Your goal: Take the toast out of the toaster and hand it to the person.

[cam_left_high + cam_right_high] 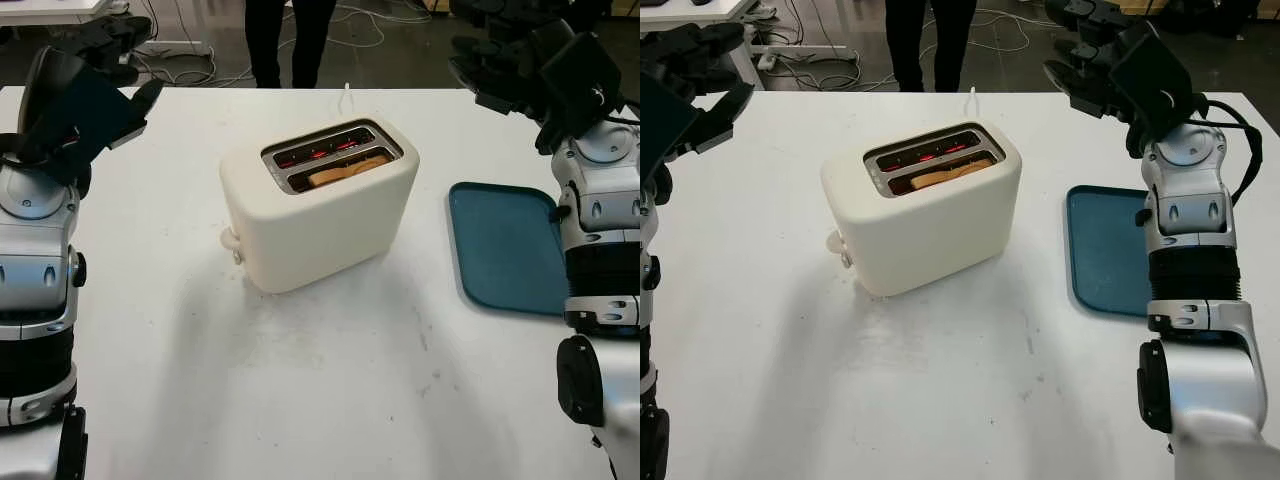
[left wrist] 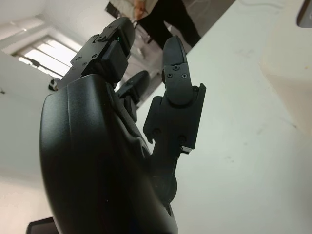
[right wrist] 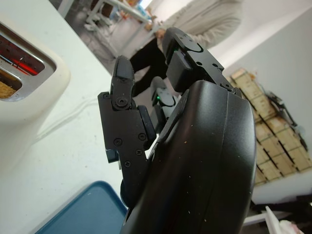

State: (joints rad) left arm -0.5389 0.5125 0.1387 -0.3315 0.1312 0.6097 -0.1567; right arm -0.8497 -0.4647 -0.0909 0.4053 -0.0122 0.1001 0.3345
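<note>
Bare white tabletop lies nearest. Behind it the toaster holds the toast in its near slot, untouched. Left hand and right hand hover raised, fingers wide, holding nothing. The person waits beyond; everything remains.
</note>
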